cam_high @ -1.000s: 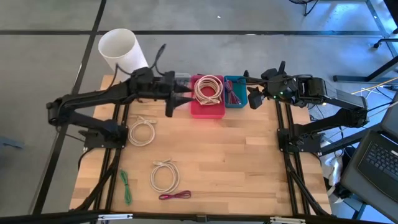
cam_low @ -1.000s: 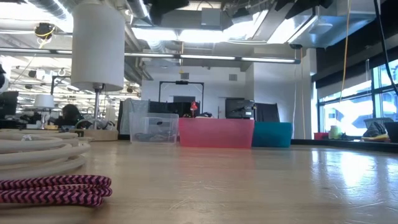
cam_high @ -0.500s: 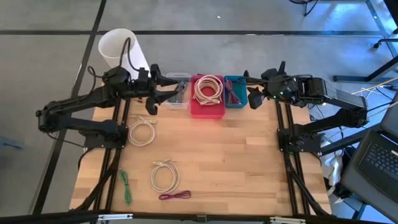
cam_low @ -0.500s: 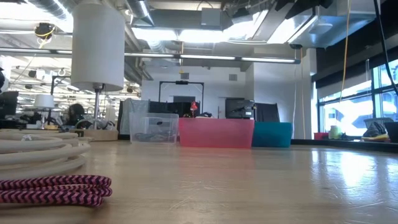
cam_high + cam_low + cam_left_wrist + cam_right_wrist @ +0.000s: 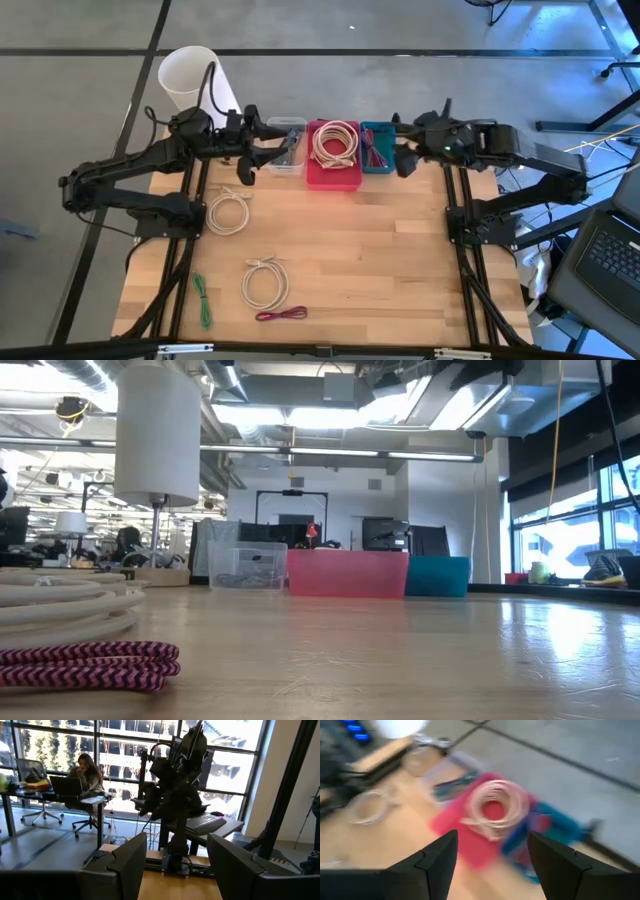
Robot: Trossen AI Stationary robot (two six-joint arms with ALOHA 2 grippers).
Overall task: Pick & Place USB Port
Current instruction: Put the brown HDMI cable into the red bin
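a wooden table point(image 5: 400, 270) carries three bins at its far edge. beside the outer bins, the left gripper point(image 5: 262, 152) and right gripper point(image 5: 403, 158) hover open, holding nothing. white cable coils point(image 5: 265, 283) wait nearer, probably next to sort.

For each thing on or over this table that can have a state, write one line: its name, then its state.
Left tool: open, empty, beside the clear bin.
Right tool: open, empty, beside the teal bin.
Clear bin: holds cables.
Pink bin: holds a coiled white cable.
Teal bin: holds cables.
White coil: loose on the table.
Second white coil: loose.
Green cable: loose.
Maroon cable: loose, bundled.
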